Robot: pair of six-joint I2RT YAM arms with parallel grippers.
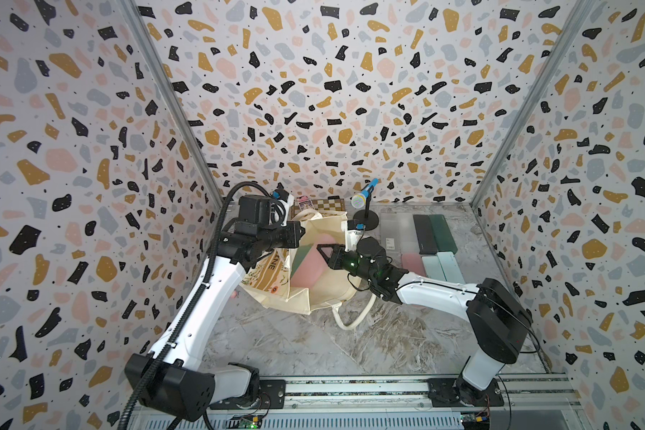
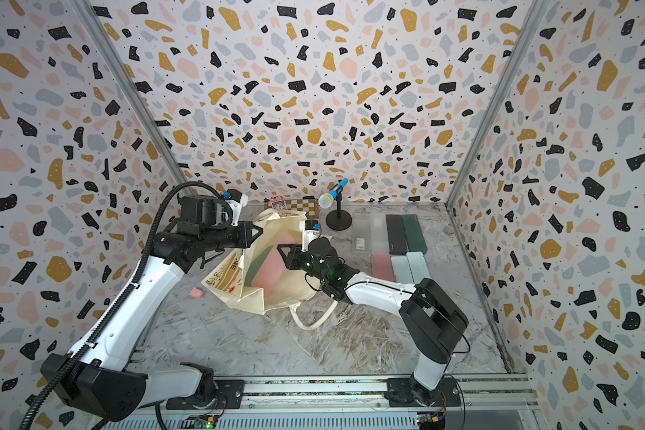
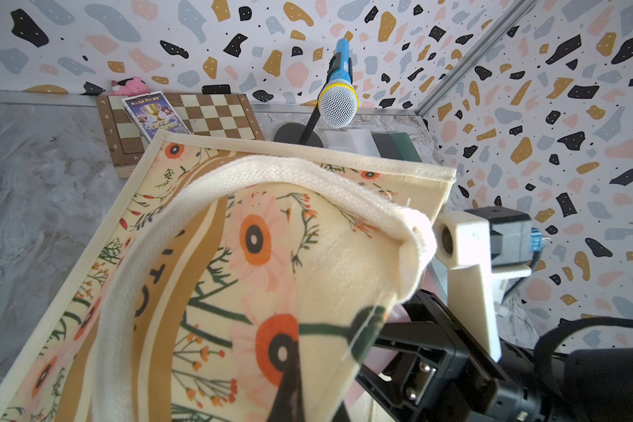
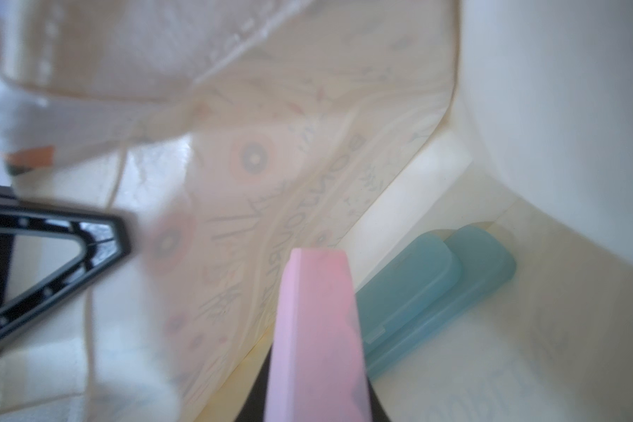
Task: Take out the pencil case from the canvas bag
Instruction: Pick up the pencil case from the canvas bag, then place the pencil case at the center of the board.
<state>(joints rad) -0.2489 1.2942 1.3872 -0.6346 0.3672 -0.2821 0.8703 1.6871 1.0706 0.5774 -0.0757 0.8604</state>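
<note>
Two grippers meet at the canvas bag [image 1: 324,294].
My left gripper [image 1: 301,232] pinches its ten-o'clock rim; right gripper [image 1: 320,248], reaching from four o'clock, clamps the pink pencil case [image 1: 310,270].

1. I work in a robot test booth, a kind of lab, not a home.
2. Walls [image 1: 332,93] with one printed terrazzo pattern close it on three sides, joined by bare aluminium posts [image 1: 170,93].
3. My left arm [image 1: 202,298] and right arm [image 1: 436,292] are bolted on a metal rail [image 1: 350,389] at the front of the marble-look surface [image 1: 295,342], near an open circuit board [image 1: 248,422].
4. A microphone [image 1: 359,201] and a chessboard [image 1: 324,204] stand together as unrelated props.
</note>
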